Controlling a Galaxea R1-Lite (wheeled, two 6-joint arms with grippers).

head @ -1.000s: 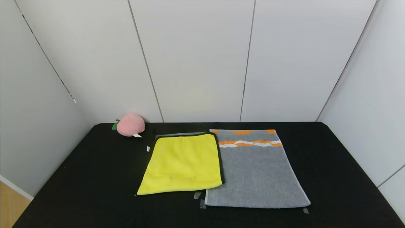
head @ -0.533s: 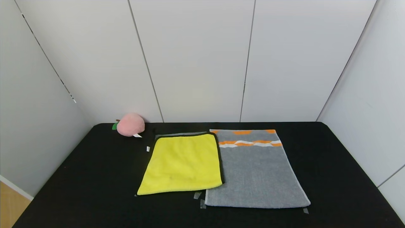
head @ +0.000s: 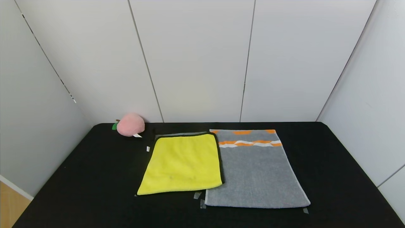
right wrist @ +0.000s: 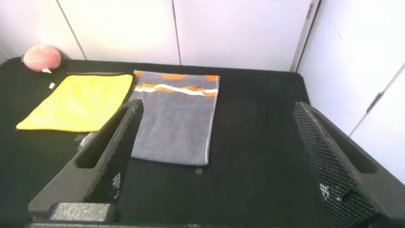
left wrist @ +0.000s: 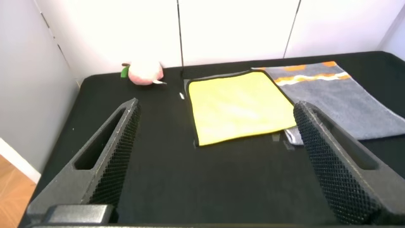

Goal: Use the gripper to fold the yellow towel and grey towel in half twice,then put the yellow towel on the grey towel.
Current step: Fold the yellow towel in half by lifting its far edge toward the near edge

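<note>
The yellow towel (head: 182, 164) lies flat and folded over on the black table, its right edge over the left edge of the grey towel (head: 256, 172). The grey towel lies flat too, its orange and white bands at the far end. Neither gripper shows in the head view. My left gripper (left wrist: 215, 136) is open and empty, held above the table short of the yellow towel (left wrist: 243, 104). My right gripper (right wrist: 215, 136) is open and empty, above the table near the grey towel (right wrist: 174, 117).
A pink plush peach (head: 130, 124) sits at the table's far left corner. Small tape marks (head: 197, 195) lie by the towels' near edges. White wall panels enclose the black table (head: 79, 177) at the back and both sides.
</note>
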